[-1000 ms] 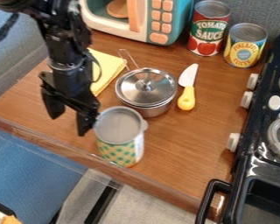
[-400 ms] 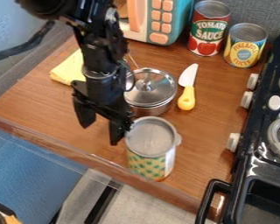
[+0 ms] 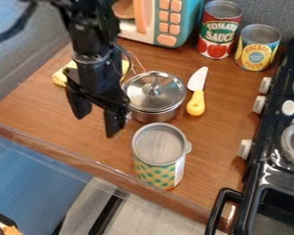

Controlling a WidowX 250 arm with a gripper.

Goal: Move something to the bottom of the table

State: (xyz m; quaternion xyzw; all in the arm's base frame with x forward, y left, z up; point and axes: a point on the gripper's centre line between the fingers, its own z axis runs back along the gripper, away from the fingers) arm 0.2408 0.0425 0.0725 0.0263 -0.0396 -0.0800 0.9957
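The black gripper [image 3: 97,123] hangs over the left part of the wooden table [image 3: 57,124], its two fingers apart with nothing between them. To its lower right, apart from it, a can [image 3: 159,156] with a grey lid and a green-dotted yellow label stands upright close to the table's front edge. A lidded metal pot [image 3: 154,94] sits behind the can, just right of the gripper. The yellow-handled toy knife [image 3: 196,102] lies right of the pot. Part of a yellow cloth [image 3: 61,77] is hidden behind the arm.
At the back are a toy microwave [image 3: 168,23], a red tomato can [image 3: 219,30] and a yellow pineapple can [image 3: 257,48]. A black toy stove [image 3: 291,151] with white knobs borders the table's right side, with a black handle [image 3: 218,206] at its lower left.
The gripper and the dotted can moved right and slightly toward the front together. Since then the gripper has drawn back up and left, away from the can, which stays put.
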